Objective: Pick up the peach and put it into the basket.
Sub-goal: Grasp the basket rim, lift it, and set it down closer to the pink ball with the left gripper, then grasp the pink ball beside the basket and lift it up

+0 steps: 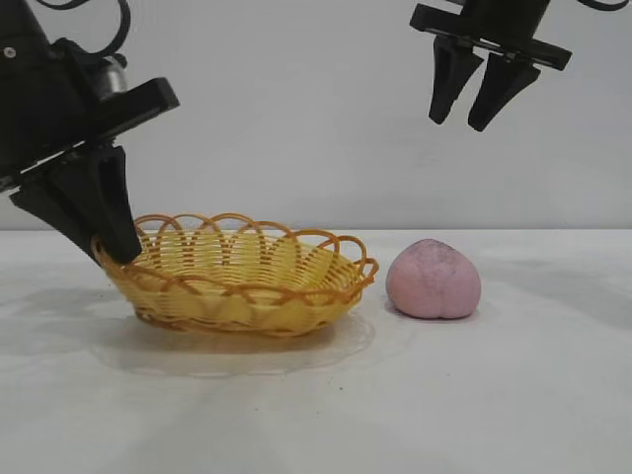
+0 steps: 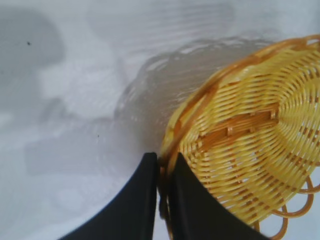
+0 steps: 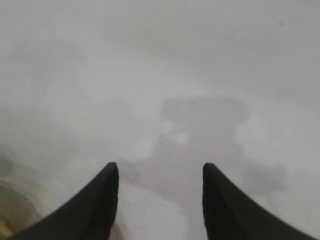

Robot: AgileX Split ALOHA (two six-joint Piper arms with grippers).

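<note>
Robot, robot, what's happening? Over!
Left hand shut on yellow wicker basket rim. Right hand open, high, empty. Dusty-pink round peach on white table beside basket. Nothing blocking.

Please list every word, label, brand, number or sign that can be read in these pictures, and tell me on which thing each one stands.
There are none: no readable text in any view.
basket: plain wicker, no label.
peach: plain pink skin, no sticker.
left gripper, shut on the basket's rim: plain black, no marking.
right gripper, open above the peach: plain black, no marking.
table: bare white.
</note>
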